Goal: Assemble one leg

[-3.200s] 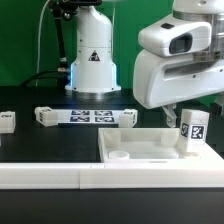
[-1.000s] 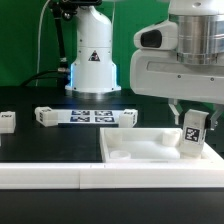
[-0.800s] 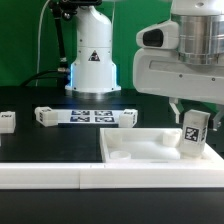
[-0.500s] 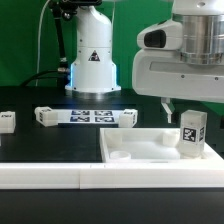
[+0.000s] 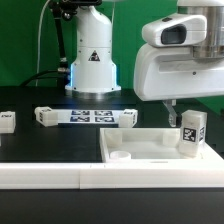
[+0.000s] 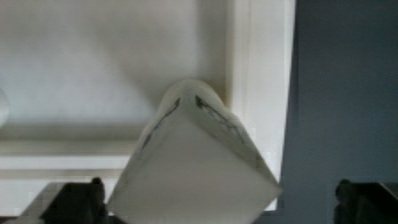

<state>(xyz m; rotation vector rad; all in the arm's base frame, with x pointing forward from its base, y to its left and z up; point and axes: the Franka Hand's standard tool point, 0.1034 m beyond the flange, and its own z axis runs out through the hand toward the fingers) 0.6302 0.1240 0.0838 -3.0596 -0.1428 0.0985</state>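
The leg is a small white post with a black-and-white tag. It stands upright on the right end of the large flat white piece. My gripper hangs just above it and is open. One dark finger shows to the leg's left, apart from it. In the wrist view the leg fills the middle, and my gripper straddles it. The two black fingertips stand wide on either side with gaps to the leg.
The marker board lies behind the flat piece. A small white tagged part lies at the exterior view's left edge. A white wall strip runs along the front. The arm's base stands at the back.
A second ago the leg leaned between the fingers. It now stands upright and free, and the gripper body has turned a little.
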